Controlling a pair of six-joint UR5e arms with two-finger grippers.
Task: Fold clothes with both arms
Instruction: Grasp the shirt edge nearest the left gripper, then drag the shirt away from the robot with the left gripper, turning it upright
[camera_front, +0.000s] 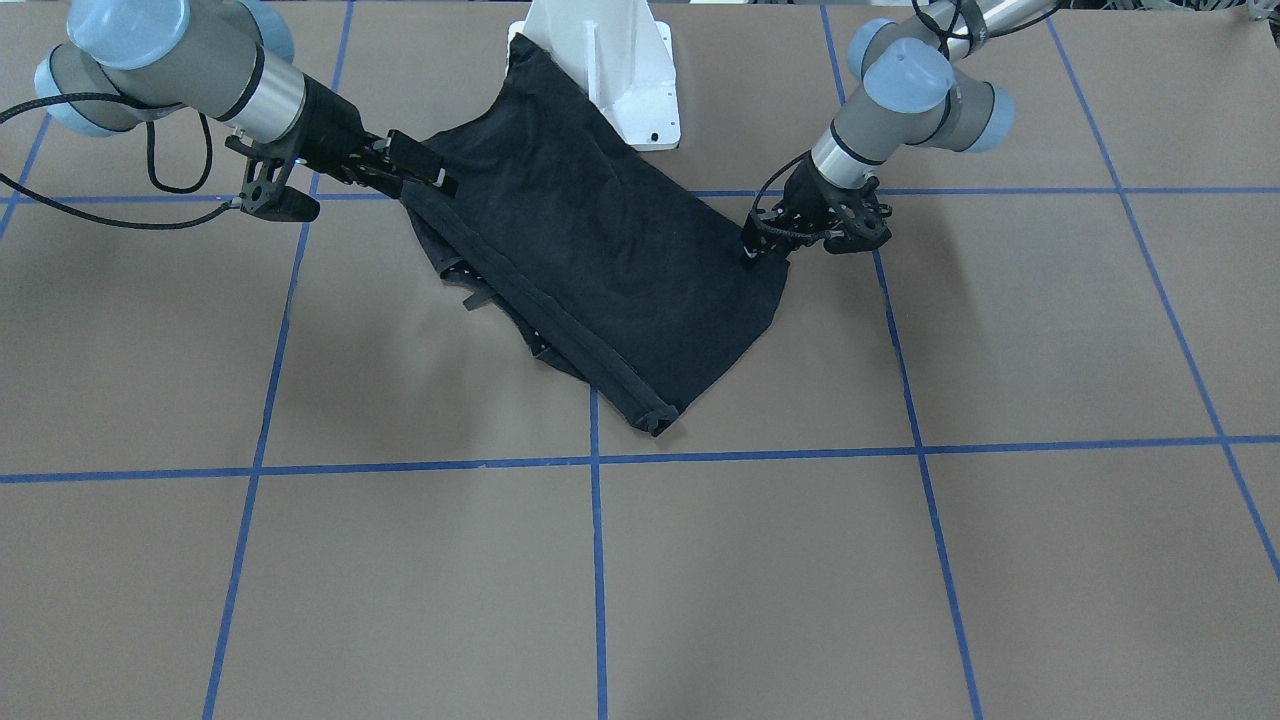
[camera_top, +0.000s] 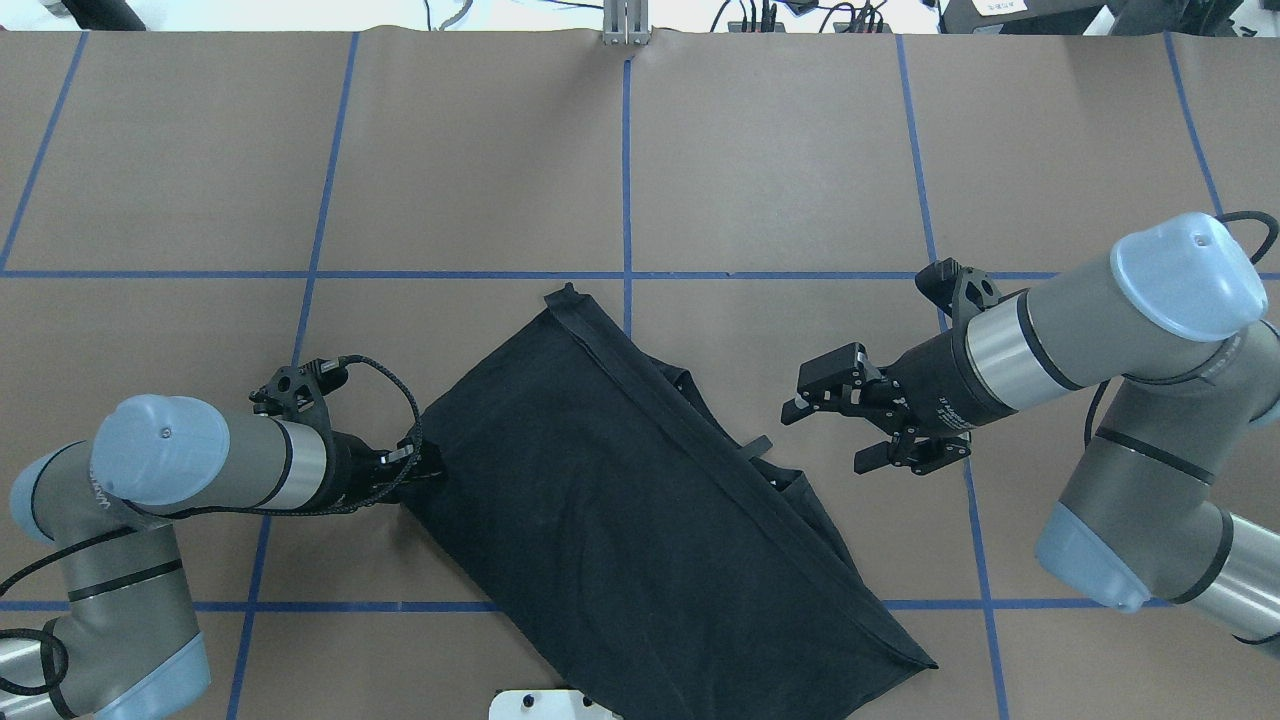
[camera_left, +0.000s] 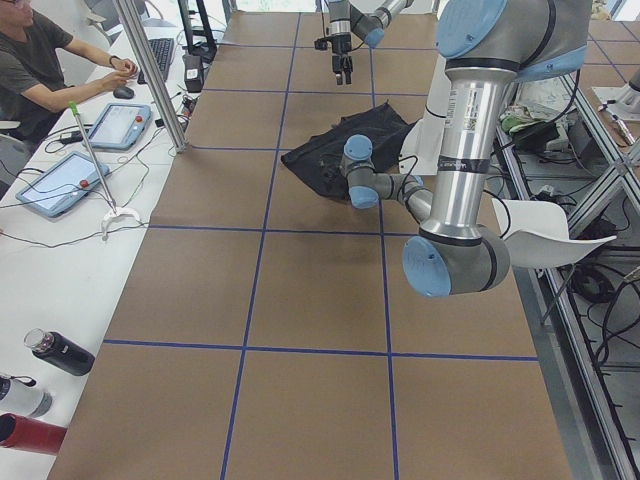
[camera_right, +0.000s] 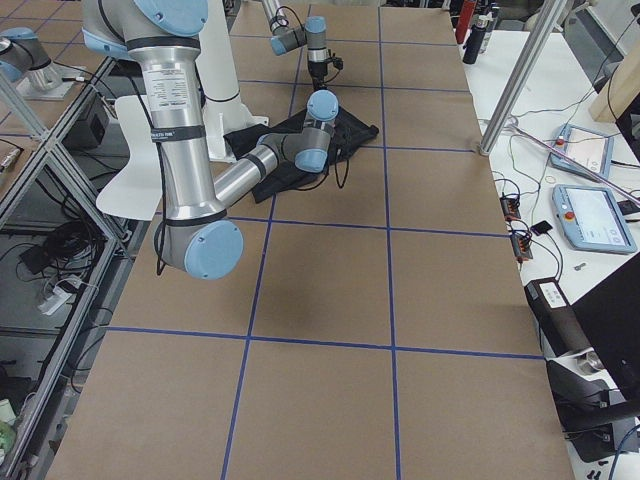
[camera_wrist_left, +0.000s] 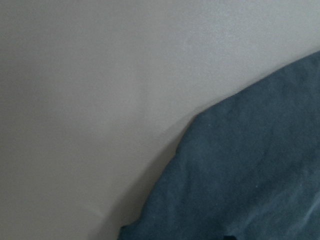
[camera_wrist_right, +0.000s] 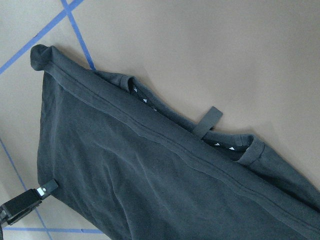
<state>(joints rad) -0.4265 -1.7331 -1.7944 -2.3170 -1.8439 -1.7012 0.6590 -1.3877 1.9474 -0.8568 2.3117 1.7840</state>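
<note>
The black T-shirt (camera_top: 640, 500) lies slantwise, partly folded, on the table (camera_top: 800, 150). The right gripper (camera_top: 835, 425) hangs wide open, empty; the left gripper (camera_top: 428, 466) sits at its edge, grip unclear. Limp, light cotton, probably best pinched at hem corners.

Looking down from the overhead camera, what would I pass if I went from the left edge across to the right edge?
Left arm → left end effector → black T-shirt, spread slantwise on the table → right end effector, open → right arm.
</note>
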